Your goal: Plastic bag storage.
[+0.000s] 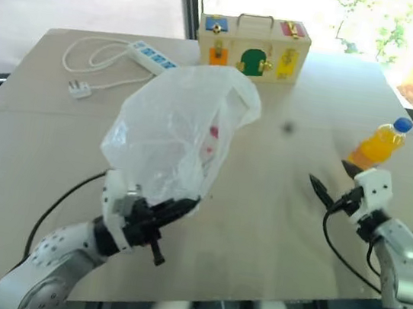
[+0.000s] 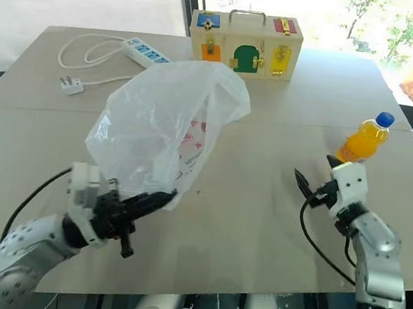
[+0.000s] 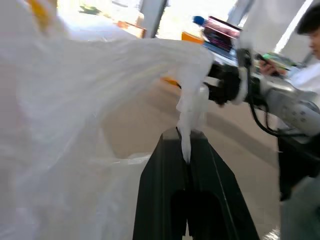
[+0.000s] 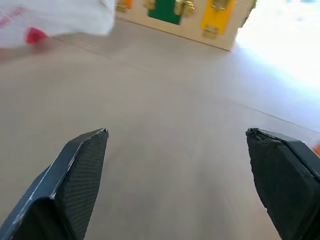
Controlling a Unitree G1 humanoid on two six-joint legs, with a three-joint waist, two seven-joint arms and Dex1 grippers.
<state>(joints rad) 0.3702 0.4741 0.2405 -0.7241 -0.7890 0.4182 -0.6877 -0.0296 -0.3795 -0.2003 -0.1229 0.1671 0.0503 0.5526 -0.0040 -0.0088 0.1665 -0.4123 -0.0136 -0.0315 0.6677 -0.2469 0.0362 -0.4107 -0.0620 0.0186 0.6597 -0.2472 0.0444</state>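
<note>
The plastic bag [image 1: 176, 127] is a thin, translucent white carrier with red print, puffed up above the middle of the table. My left gripper [image 1: 176, 208] is shut on a twisted strip of the bag's edge, and in the left wrist view the film is pinched between the black fingertips [image 3: 186, 142]. My right gripper [image 1: 334, 180] stands open over the table's right side, well apart from the bag, with nothing between its fingers [image 4: 82, 165]. A corner of the bag [image 4: 55, 17] shows in the right wrist view.
A wooden box [image 1: 252, 47] with coloured latches and a handle stands at the table's far edge. An orange drink bottle [image 1: 379, 144] stands just behind my right gripper. A white power strip [image 1: 151, 54] and its cord lie at the far left. A person [image 3: 306, 75] is past the right arm.
</note>
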